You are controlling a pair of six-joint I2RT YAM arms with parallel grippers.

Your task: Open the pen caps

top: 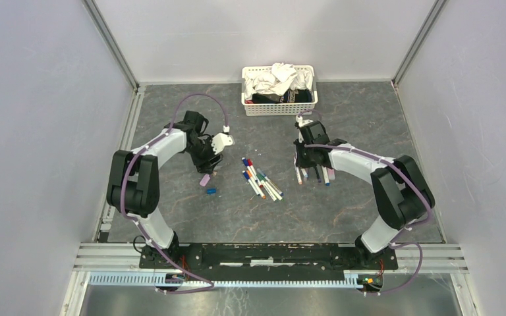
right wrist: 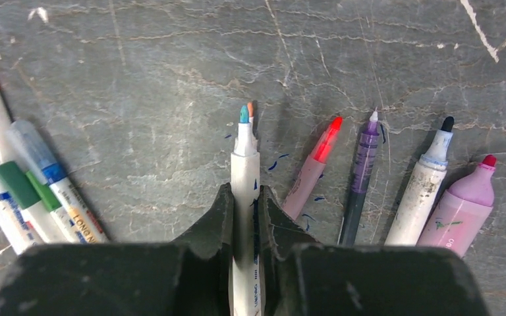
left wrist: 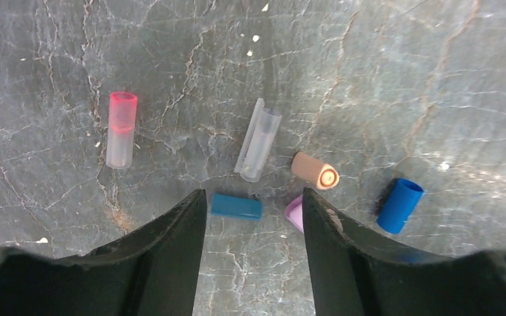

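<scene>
My left gripper [top: 209, 164] [left wrist: 252, 197] is open and empty, low over several loose pen caps. A teal-blue cap [left wrist: 236, 206] lies between its fingertips. A pale purple cap [left wrist: 295, 212] sits against the right finger. An orange cap [left wrist: 314, 170], a blue cap [left wrist: 400, 205], a clear cap [left wrist: 258, 139] and a red-ended clear cap [left wrist: 120, 129] lie around them. My right gripper [top: 306, 163] [right wrist: 245, 191] is shut on a white pen [right wrist: 245, 155] with a bare blue tip. Beside it lie uncapped pens: red-tipped [right wrist: 313, 170], purple [right wrist: 362, 174], black-tipped [right wrist: 425, 191] and thick pink [right wrist: 464, 207].
A bunch of capped pens [top: 261, 179] [right wrist: 23, 181] lies in the middle of the table between the arms. A white basket [top: 279, 105] of cloths stands at the back, just behind the right gripper. Grey walls close in the table on three sides.
</scene>
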